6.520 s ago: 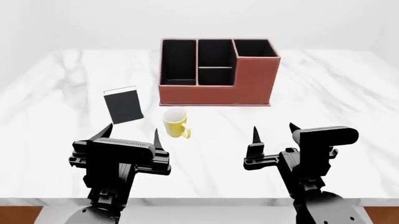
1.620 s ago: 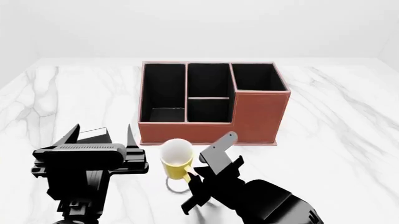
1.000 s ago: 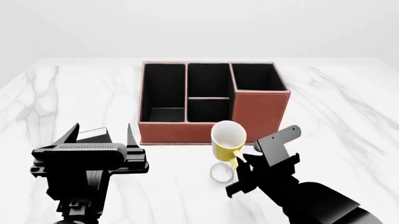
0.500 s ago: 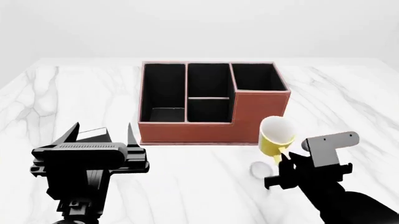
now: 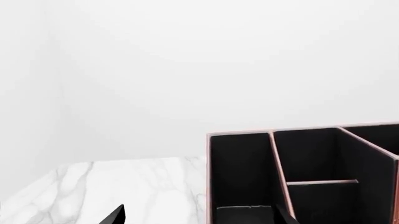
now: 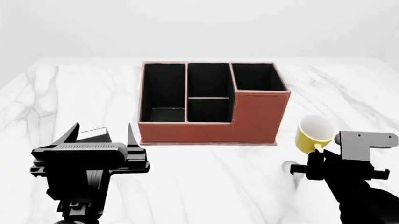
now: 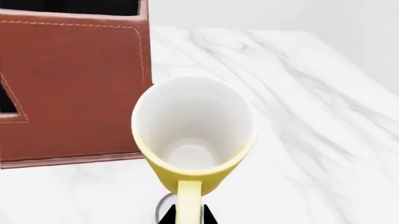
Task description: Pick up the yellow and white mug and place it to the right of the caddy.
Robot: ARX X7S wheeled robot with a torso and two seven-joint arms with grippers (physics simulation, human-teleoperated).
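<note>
The surface (image 6: 206,182) is white marble. On it stands the caddy (image 6: 212,103). Just to its right the mug (image 6: 315,134) hangs above the surface, tilted, carried by its handle in the closed right hand (image 6: 317,156). The left hand (image 6: 103,135) waits wide open and empty.

The mug looks small, light and stiff, probably smooth. Held by the thin handle it may swing, so gripping it low near the body seems safest.

The right wrist view shows the white inside of the mug (image 7: 193,135) and the caddy wall (image 7: 72,88) close beside it. The left wrist view shows the caddy compartments (image 5: 305,177).
</note>
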